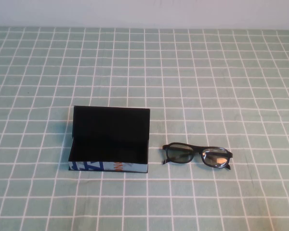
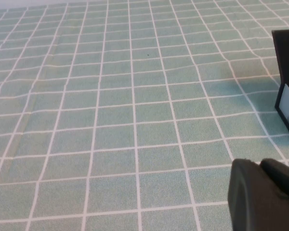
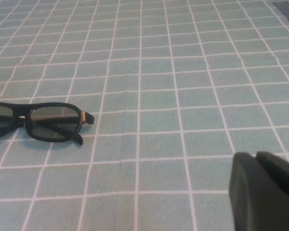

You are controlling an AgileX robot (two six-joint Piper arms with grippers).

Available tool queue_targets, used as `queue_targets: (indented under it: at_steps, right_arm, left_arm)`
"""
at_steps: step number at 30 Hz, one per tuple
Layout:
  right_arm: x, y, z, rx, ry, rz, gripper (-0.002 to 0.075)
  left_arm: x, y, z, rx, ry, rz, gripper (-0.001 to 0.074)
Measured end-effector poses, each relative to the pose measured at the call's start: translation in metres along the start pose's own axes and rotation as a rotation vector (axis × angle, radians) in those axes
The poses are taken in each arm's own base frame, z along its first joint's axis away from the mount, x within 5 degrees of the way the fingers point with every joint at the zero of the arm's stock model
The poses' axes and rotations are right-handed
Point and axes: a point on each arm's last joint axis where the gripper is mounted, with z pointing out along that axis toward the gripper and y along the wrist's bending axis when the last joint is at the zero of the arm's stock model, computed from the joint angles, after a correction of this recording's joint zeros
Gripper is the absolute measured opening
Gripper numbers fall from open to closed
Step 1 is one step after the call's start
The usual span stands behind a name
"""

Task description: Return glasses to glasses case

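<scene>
High view: glasses lie folded beside an open glasses case on a green checked surface.

Nearest the robot, the glasses case sits left of centre, its printed white front facing forward and its black lid standing up behind. Just right of it, apart, the glasses rest lenses upright, arms folded. They look light, stiff and somewhat fragile, with smudge-prone lenses, so the bridge or the top rim seems the safest hold. Neither arm shows here; each wrist view catches only a dark edge of the left claw and right claw, and both are closed.
</scene>
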Motion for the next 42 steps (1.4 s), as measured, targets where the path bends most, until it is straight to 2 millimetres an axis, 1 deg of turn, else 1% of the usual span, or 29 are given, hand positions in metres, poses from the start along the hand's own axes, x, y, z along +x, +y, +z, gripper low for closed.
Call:
queue_targets:
  at_steps: [35,39,42]
  right_arm:
    - [0.0,0.0,0.0,0.0,0.0,0.0,-0.0013]
    - [-0.001,0.0,0.0,0.0,-0.016,0.0,-0.0013]
    - [-0.012,0.0,-0.001,0.003,-0.129,0.0,-0.0013]
  left_arm:
    - [-0.001,0.0,0.0,-0.004,-0.008,0.011,0.0001]
    - [-0.006,0.0,0.0,-0.002,-0.068,0.01,0.0001]
    - [-0.016,-0.001,-0.001,0.005,-0.177,0.001,0.0002]
